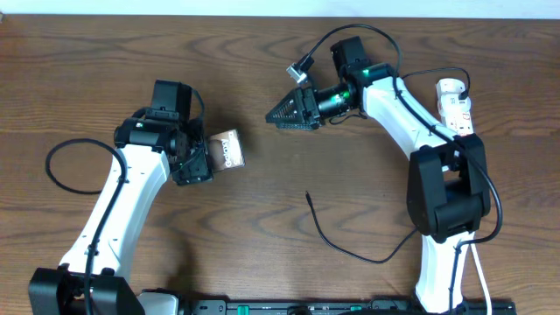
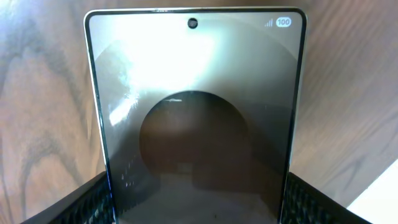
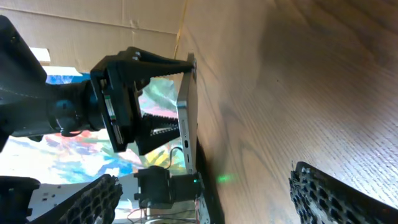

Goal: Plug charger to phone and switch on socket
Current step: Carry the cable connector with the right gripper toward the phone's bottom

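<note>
Left jaws hold the phone (image 1: 229, 149), right jaws gape empty; plugging awaits, so right must first reach for the phone

Phone (image 1: 229, 150) left of centre, between the left gripper's (image 1: 213, 156) fingers. Right gripper (image 1: 275, 115) to its right and farther back, apart from it. Charger (image 1: 359, 256) on the table (image 1: 262, 52), near right of centre. Socket (image 1: 455, 103) at the far right.

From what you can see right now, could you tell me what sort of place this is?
Probably a robotics lab bench: two robot arms mounted at a wood-grain table, the left end effector holding a phone, with a white power strip and black charger cable laid out.
</note>
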Robot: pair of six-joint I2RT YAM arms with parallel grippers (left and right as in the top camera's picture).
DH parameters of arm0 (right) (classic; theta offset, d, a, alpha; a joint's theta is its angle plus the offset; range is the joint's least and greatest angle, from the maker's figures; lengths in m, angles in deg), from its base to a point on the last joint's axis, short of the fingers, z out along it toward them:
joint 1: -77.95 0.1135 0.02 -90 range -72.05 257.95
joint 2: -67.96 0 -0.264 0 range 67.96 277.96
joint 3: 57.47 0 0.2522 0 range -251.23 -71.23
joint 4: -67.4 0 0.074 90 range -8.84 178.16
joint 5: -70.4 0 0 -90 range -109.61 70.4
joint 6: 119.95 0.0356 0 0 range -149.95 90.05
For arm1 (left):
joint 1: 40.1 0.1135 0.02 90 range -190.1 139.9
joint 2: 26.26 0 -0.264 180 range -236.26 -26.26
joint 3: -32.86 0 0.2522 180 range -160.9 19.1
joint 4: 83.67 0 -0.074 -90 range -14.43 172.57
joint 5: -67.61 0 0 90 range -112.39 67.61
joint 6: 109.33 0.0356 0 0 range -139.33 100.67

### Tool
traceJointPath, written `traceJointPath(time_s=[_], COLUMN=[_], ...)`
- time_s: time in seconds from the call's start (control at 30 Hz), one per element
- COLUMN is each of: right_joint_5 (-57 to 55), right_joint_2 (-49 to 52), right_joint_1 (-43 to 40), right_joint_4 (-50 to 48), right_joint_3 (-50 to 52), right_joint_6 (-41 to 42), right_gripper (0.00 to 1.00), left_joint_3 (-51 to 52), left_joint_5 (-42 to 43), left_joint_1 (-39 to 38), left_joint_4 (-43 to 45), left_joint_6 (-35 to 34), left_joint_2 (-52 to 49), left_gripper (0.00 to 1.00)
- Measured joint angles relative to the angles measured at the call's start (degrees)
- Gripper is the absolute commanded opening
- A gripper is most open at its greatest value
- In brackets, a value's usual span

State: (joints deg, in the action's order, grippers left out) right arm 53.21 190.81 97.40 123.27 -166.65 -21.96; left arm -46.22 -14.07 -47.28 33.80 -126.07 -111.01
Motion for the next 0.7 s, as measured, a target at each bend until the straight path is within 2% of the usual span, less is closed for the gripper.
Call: traceJointPath(time_s=[0.37,0.7], right_joint_5=[-0.44,-0.59], right_joint_2=[0.0,0.0], right_joint_1=[6.71,11.39], right_joint_4=[-4.39,-6.21], right_joint_3=[0.0,0.0], right_joint_6=[1.46,3.54], right_gripper=[0.85,0.8], left_joint_3=[0.0,0.0], left_joint_5=[0.37,0.37], left_joint_1=[0.0,0.0], left_joint_4=[-0.74,-1.46], left_joint_6=[-3.91,-4.28], left_joint_2=[0.0,0.0], left_gripper=[0.07,0.07])
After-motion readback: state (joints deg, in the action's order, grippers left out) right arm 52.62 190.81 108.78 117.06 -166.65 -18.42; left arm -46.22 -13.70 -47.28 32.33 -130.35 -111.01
